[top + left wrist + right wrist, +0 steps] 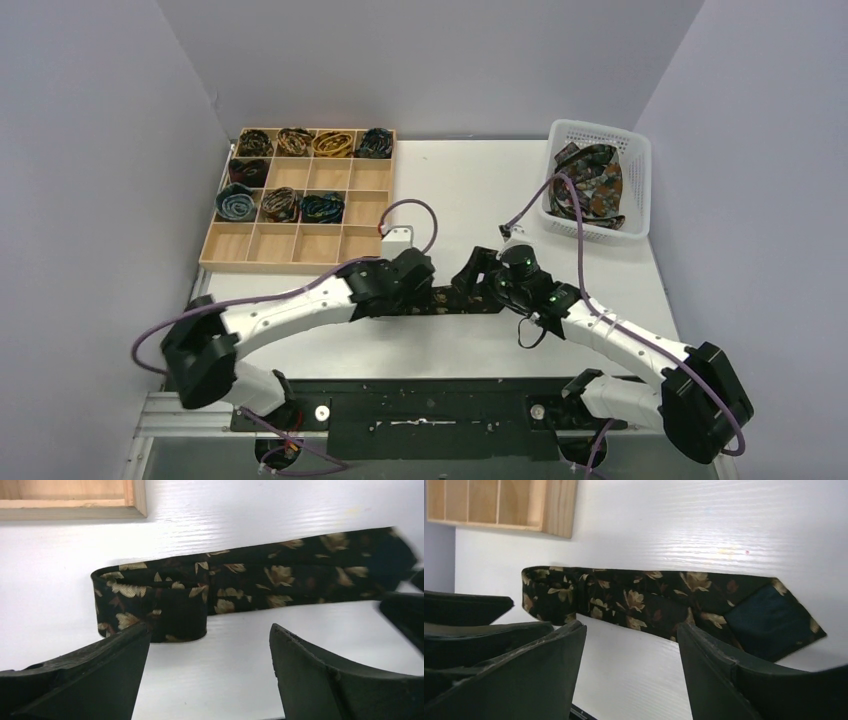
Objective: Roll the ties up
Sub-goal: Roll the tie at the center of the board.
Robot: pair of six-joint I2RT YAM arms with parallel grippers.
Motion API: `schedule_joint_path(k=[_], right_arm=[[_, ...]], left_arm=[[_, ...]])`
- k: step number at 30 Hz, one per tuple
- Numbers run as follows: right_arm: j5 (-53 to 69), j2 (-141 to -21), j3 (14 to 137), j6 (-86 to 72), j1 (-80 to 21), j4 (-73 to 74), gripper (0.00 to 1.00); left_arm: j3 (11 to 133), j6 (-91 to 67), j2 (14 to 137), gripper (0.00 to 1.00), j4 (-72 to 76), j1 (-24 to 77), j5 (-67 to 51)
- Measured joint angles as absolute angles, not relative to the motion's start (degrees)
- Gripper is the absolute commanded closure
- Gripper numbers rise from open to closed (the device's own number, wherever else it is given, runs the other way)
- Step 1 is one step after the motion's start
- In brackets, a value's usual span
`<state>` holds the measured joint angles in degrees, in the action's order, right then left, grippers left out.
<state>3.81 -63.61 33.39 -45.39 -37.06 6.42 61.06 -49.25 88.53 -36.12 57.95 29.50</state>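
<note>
We see one dark tie [280, 580] with a gold leaf print lying flat on the white table [470, 180], stretched between the two arms. The left gripper [209, 635] hangs low over one end of it, where the cloth is turned back on itself into a small loop. Its fingers [100, 675] stand wide apart and hold nothing. The tip of one finger is right at the loop, but we cannot tell if it touches. The right gripper [631, 627] is low at the other end, the broad pointed one, which shows a dark blue lining. Its fingers [724, 680] are also wide apart and empty, with the tie just behind them. At the far left of the table a wooden tray [270, 266] keeps eight rolled ties [296, 142] in its compartments. At the far right a white basket [638, 170] holds a heap of ties [595, 185].
</note>
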Motion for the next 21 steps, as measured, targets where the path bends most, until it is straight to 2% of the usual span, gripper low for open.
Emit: schedule_joint_path(k=[3,5,8,10,16,21], right_arm=[[8.4,-65.0,32.3,-43.6,-36.8,1.1,0.25],[11.6,-66.7,31.7,-40.8,-37.1,-3.8,0.13],[14.7,-68.8,31.5,-33.6,-38.8,-8.8,0.08],[15.5,-70.5,31.9,-26.8,-41.2,-10.8,0.00],[16.5,-77.1,35.0,-2.8,-51.0,-14.9,0.00],[20.0,-85.6,42.6,7.2,-51.9,-14.0,0.00]], left_arm=[[55.7,-49.3,77.4,0.10,-32.7,56.6,27.4],[51.9,-49.4,70.0,0.09,-31.1,53.7,25.7],[46.3,-49.5,60.9,0.07,-30.4,46.5,23.1],[42.9,-49.5,56.4,0.04,-30.5,41.9,21.6],[33.9,-48.6,49.5,0.04,-30.4,26.6,9.2],[30.2,-47.3,49.2,0.04,-30.2,17.1,-0.5]])
